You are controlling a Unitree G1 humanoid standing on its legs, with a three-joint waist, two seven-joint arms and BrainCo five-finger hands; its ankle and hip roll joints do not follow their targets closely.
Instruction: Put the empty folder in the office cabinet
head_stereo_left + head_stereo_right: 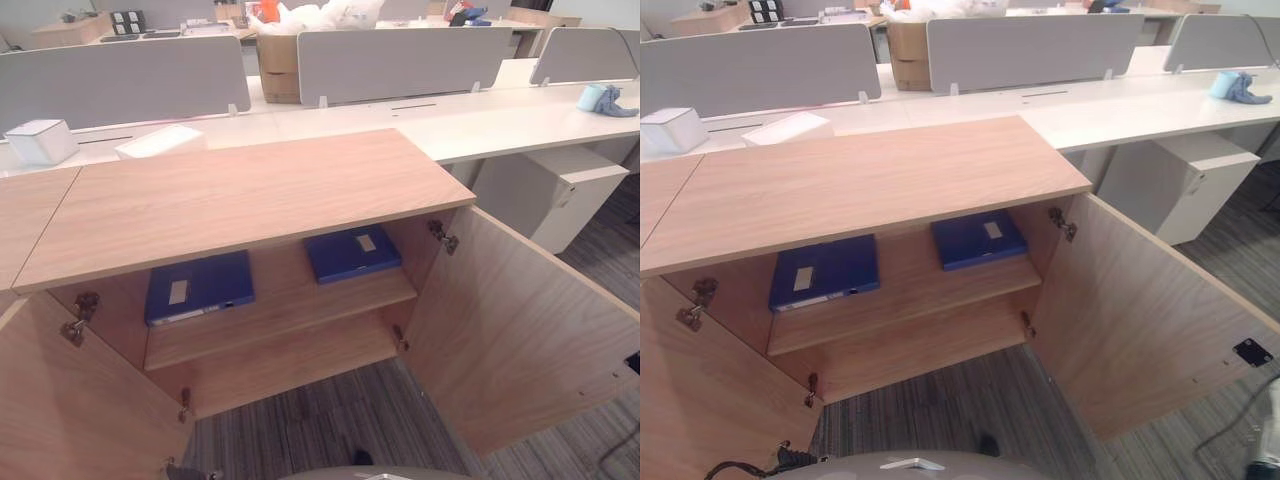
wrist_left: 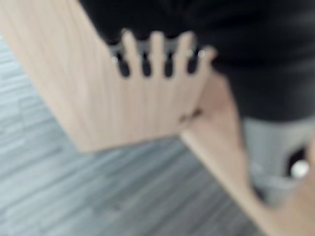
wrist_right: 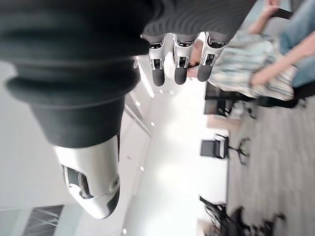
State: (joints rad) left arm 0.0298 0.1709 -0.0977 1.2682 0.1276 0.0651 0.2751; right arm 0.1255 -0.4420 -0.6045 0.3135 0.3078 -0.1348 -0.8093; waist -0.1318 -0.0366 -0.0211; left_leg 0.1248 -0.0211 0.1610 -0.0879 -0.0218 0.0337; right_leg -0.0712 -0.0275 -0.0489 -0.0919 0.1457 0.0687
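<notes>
Cabinet [image 1: 240, 195]: wood-grain office unit, both doors swung wide, one shelf inside.
Left folder [image 1: 198, 287]: blue, lying flat on the shelf toward my left, pale label up.
Right folder [image 1: 352, 252]: blue, flat on the same shelf toward my right, well apart from the first.
Task's thing: I cannot tell which of the two is the empty one; both sit inside the cabinet and neither is in my hands.
My left hand [image 2: 157, 56]: fingers straight and spread, holding nothing, seen against the face of the left door [image 2: 98, 88].
My right hand [image 3: 179, 61]: fingers hanging relaxed, nothing in them, pointed out toward the room.
Progress: judged done or nearly so, since folders rest on the shelf and my hands are free. Left, at most: shutting the doors, if that is wanted.
Right door [image 1: 510, 330]: open, hinges showing at its inner edge.
Surface: cabinet top bare; white desks [image 1: 520, 120] behind it with grey divider screens [image 1: 400, 60].
Desk items: white box [image 1: 40, 140], light blue cloth [image 1: 603, 99], cardboard box [image 1: 278, 65].
Floor [image 1: 330, 420]: grey striped carpet.
Room: open office; a seated person [image 3: 256, 64] and a swivel chair [image 3: 219, 147] in my right wrist view.
</notes>
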